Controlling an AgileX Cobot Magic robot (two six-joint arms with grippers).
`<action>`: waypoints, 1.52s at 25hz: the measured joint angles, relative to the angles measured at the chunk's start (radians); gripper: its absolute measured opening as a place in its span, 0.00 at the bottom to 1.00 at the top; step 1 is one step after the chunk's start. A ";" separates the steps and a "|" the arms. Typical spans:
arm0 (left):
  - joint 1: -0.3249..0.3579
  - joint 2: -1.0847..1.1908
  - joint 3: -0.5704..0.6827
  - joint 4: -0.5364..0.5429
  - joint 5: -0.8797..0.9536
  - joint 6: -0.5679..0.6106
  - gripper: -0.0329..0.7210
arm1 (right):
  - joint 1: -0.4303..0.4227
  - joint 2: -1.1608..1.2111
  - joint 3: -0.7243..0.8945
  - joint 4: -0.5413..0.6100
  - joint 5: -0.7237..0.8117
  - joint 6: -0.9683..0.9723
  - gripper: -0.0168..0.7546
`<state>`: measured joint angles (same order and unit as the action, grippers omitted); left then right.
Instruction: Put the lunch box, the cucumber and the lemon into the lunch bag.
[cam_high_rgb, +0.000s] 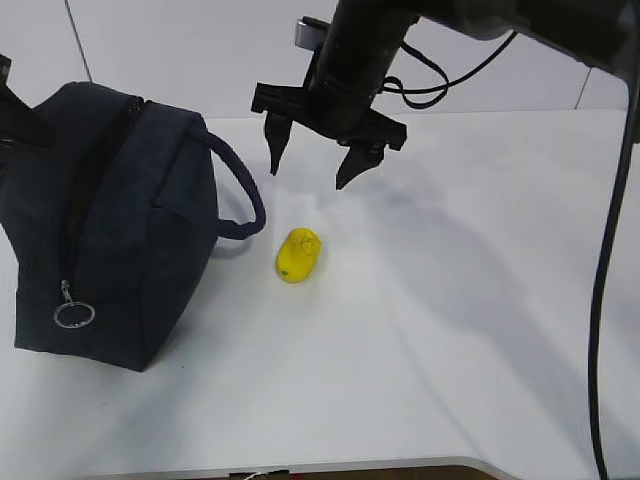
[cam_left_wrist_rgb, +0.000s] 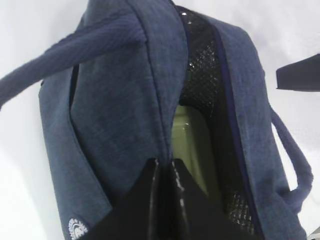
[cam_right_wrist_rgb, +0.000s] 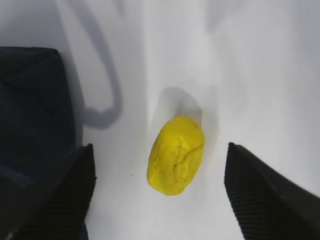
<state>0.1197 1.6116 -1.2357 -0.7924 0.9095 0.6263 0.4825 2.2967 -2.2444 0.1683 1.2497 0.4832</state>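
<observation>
The yellow lemon (cam_high_rgb: 298, 254) lies on the white table, right of the navy lunch bag (cam_high_rgb: 130, 230). My right gripper (cam_high_rgb: 307, 178) hangs open above the lemon; in the right wrist view the lemon (cam_right_wrist_rgb: 176, 156) sits between the spread fingers of that gripper (cam_right_wrist_rgb: 159, 150), untouched. My left gripper (cam_left_wrist_rgb: 165, 167) is shut on the zip edge of the lunch bag (cam_left_wrist_rgb: 120, 100), at the mouth. Inside the bag, the pale green lid of the lunch box (cam_left_wrist_rgb: 192, 145) shows against dark lining. The cucumber is out of view.
One bag handle (cam_high_rgb: 240, 190) loops out toward the lemon. The zipper's metal ring pull (cam_high_rgb: 73, 315) hangs at the bag's near end. The right arm's black cable (cam_high_rgb: 600, 300) drops down the right side. The table's front edge (cam_high_rgb: 400, 465) is close.
</observation>
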 joint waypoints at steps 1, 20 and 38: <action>0.000 0.000 0.000 -0.003 0.000 0.000 0.03 | 0.001 0.000 0.000 -0.011 0.000 0.007 0.85; 0.000 0.000 0.000 0.020 0.000 -0.002 0.03 | 0.022 0.046 0.000 -0.035 -0.002 0.042 0.82; 0.000 0.000 0.000 0.023 -0.004 -0.002 0.03 | 0.024 0.099 0.000 -0.045 -0.004 0.044 0.81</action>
<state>0.1197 1.6116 -1.2357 -0.7699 0.9059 0.6247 0.5060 2.3961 -2.2444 0.1234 1.2461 0.5272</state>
